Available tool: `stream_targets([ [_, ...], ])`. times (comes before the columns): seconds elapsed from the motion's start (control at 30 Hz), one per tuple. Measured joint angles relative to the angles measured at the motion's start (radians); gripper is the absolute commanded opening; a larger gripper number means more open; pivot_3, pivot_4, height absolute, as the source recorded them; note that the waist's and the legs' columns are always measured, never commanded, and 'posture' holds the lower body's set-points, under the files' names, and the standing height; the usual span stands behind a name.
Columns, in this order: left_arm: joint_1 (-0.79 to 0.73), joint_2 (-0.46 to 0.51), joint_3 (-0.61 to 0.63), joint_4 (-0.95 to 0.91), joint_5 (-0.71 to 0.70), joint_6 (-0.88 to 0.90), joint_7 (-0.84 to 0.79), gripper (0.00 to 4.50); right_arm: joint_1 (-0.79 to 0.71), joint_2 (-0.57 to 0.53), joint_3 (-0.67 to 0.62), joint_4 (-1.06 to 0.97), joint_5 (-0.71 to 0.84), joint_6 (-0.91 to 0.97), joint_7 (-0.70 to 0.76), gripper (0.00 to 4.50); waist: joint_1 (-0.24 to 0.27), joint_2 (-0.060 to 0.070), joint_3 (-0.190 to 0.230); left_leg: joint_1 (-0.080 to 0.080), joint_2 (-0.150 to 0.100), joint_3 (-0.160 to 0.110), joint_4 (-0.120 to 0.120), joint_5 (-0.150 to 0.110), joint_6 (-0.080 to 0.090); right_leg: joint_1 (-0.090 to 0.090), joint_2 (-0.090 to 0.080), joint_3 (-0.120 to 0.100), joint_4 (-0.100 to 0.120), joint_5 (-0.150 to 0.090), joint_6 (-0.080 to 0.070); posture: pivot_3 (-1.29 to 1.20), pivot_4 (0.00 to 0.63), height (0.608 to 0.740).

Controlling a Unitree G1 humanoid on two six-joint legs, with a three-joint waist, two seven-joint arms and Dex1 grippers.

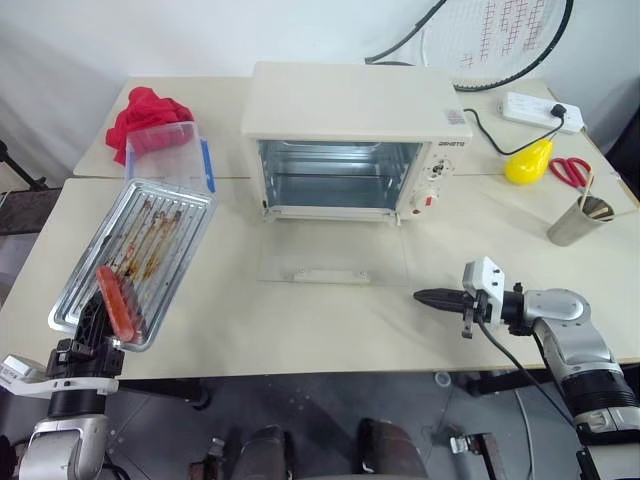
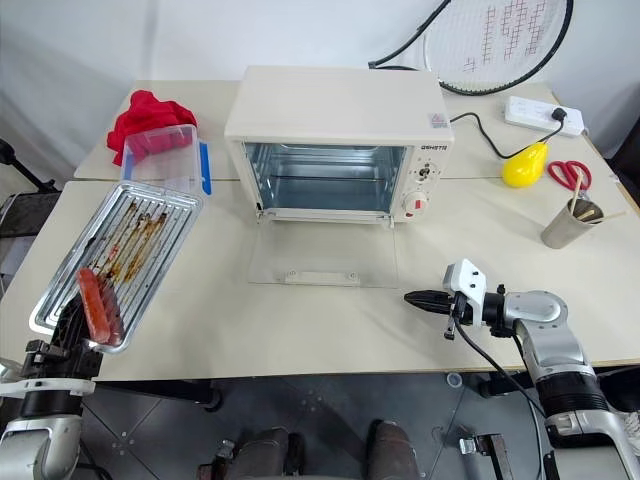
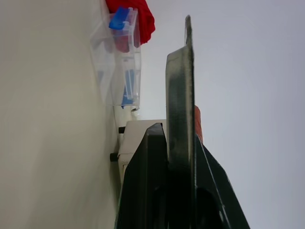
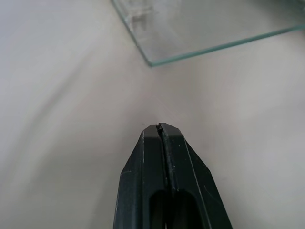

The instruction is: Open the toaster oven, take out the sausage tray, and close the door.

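Head views, oven: we see the toaster oven (image 1: 350, 125) at the back of the counter (image 1: 330, 320), its cavity open.
Head views, door: the door (image 1: 333, 264) lies flat on the counter in front of the oven, its cream handle at the near edge.
Head views, tray: the sausage tray (image 1: 135, 258) is out of the oven, at our left counter edge, tilted, with one red-orange sausage (image 1: 118, 301) at its near end.
Head views, left end effector: the left end effector (image 1: 92, 342) is clamped on the tray's near rim.
Head views, right end effector: the right end effector (image 1: 428, 297) has its fingers pressed together, holds nothing, and points toward the door's near right corner, a little apart from it.
Head views, others: a clear plastic box (image 1: 168, 152) and a red cloth (image 1: 143, 110) sit beyond the tray.
Left wrist view: we see the tray's rim edge-on between the fingers (image 3: 147, 191); box and cloth lie beyond.
Right wrist view: closed fingertips (image 4: 159, 131) over bare counter, the glass corner of the door just ahead.
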Motion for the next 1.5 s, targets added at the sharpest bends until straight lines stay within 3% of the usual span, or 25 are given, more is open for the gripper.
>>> stream_targets([
  [0.33,-0.049,0.004,-0.009,-0.001,0.000,-0.058,0.049,0.00,0.003,0.015,-0.013,-0.198,0.133,0.257,0.042,0.03,0.004,0.000,0.000,0.000,0.000,0.000,0.000,0.000,0.000,0.000,0.000,0.000,0.000,0.000,0.000,0.00,0.150,0.740],
  [0.57,-0.057,0.004,-0.017,-0.004,0.000,-0.067,0.063,0.00,-0.034,0.025,-0.102,-0.292,0.251,0.392,-0.013,0.03,0.010,0.000,0.000,-0.001,0.000,0.000,0.000,0.000,0.000,0.000,0.000,0.000,-0.001,0.000,0.000,0.00,0.150,0.740],
  [1.0,-0.071,0.004,-0.035,-0.003,0.000,-0.065,0.066,0.00,-0.129,0.075,-0.155,-0.321,0.314,0.490,-0.099,0.03,0.021,0.000,0.000,-0.001,0.000,0.000,0.000,0.000,0.000,-0.001,0.000,0.000,-0.001,0.000,0.000,0.00,0.150,0.740],
  [1.2,-0.079,0.014,-0.034,-0.003,0.000,-0.065,0.067,0.00,-0.138,0.012,-0.112,-0.212,0.165,0.404,-0.089,0.03,0.024,0.000,0.000,-0.001,-0.001,0.000,0.000,0.000,0.000,0.000,0.000,0.000,-0.001,0.000,0.000,0.00,0.150,0.740],
  [1.5,-0.106,0.017,-0.037,0.000,0.000,-0.061,0.073,0.00,-0.190,0.046,0.029,0.054,-0.084,0.189,-0.113,0.03,0.015,0.000,0.000,-0.001,0.000,0.001,0.000,0.000,0.000,-0.001,0.002,0.000,-0.001,0.000,0.000,0.00,0.150,0.740],
])
